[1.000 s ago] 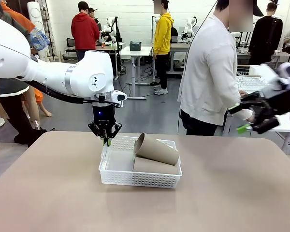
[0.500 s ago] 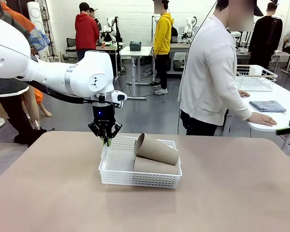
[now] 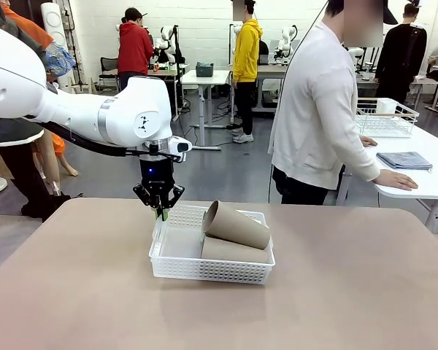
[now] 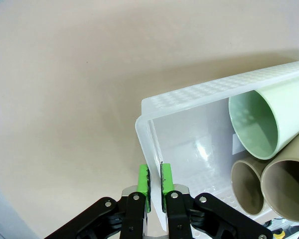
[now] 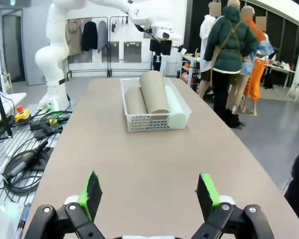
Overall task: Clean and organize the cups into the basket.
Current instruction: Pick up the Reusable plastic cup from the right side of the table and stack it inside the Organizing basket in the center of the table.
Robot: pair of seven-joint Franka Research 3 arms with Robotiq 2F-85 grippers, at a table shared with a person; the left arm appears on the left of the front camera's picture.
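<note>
Two pads [image 4: 143,186] astride basket [image 4: 199,97] rim

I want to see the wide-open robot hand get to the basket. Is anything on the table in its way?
Nothing visible blocks it. In the right wrist view the right end effector is open, and only bare table lies between it and the basket, which holds the cups.

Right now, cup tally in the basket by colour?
Tan-beige cups: 2
Pale mint green cup: 1
Total: 3, all lying on their sides in the white basket, going by the left wrist view.
</note>
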